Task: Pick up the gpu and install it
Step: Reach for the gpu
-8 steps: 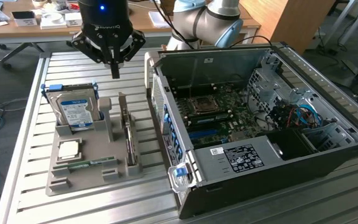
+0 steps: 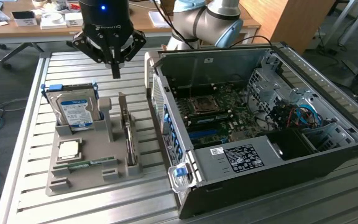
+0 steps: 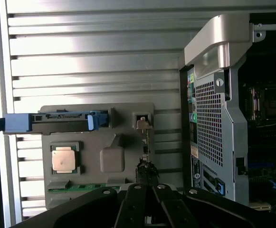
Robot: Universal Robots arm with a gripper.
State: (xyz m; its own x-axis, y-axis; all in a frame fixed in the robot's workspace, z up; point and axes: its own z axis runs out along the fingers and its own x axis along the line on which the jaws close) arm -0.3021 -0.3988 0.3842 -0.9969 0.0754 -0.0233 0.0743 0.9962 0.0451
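gpu (image 2: 128, 138) on edge in its holder, tool shut and empty above it

The gpu stands upright on 1 long edge in the slot of the grey holder (image 2: 98, 181) nearest the computer case (image 2: 272, 163), its silver bracket at the far end and its top edge free. A grey upright of the holder rises just beside it on the side away from the case. Past that stand the hard drive (image 2: 76, 109) with blue rails, a square processor chip (image 2: 69, 149) and a narrow memory stick (image 2: 91, 163). A narrow strip of bare slatted desk (image 2: 73, 70) separates the holder's edge from the case wall. The case lies on its side with the motherboard (image 2: 219, 109) open to above. The tool (image 2: 115, 71) hangs over the holder's far end, clear of the bracket, its fingers pinched together to a point and gripping nothing.
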